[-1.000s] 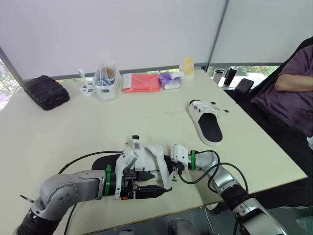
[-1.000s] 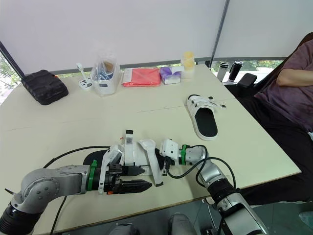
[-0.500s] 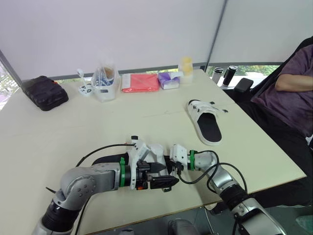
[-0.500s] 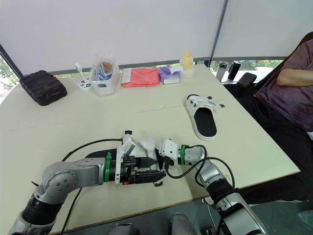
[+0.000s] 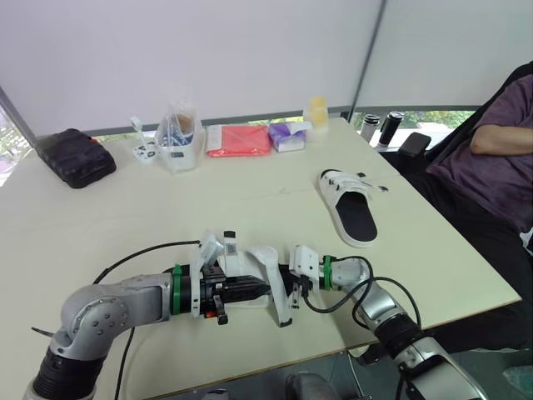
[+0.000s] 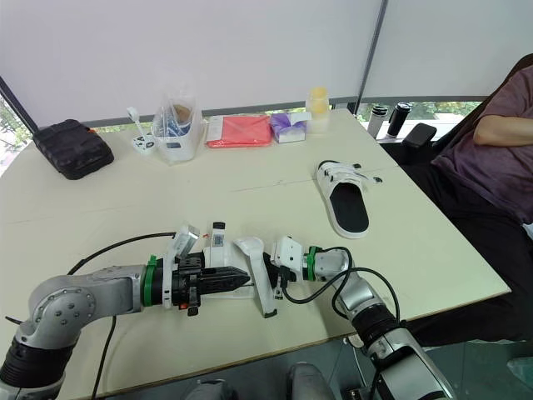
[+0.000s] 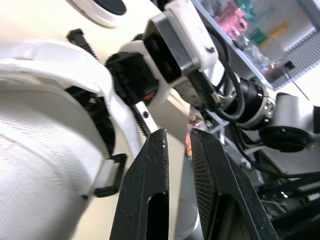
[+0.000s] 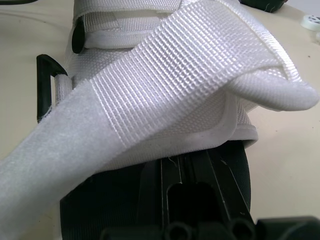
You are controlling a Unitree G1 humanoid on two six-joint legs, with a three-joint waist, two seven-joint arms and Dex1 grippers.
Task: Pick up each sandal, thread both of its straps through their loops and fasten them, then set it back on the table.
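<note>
A white-strapped sandal with a black sole (image 5: 250,265) lies near the table's front edge, its loose strap (image 8: 165,95) arching over the footbed. My right gripper (image 8: 192,192) is shut and lies over the black sole, coming in from the right (image 5: 287,277). My left gripper (image 5: 263,288) points at the sandal from the left, beside the strap and its black loop (image 7: 111,175). Its fingers (image 7: 150,165) stand a narrow gap apart with nothing between them. A second sandal (image 5: 351,210) lies farther right on the table.
Along the far edge stand a black case (image 5: 77,156), a clear container (image 5: 181,137), a red pouch (image 5: 241,140), a purple pack (image 5: 289,135) and a yellow bottle (image 5: 317,110). A person (image 5: 500,158) sits at the right. The table's front edge (image 5: 416,321) is close.
My left gripper has narrowed from wide open to a slim gap and has drawn back a little to the left. The right gripper stays shut over the sandal's sole.
</note>
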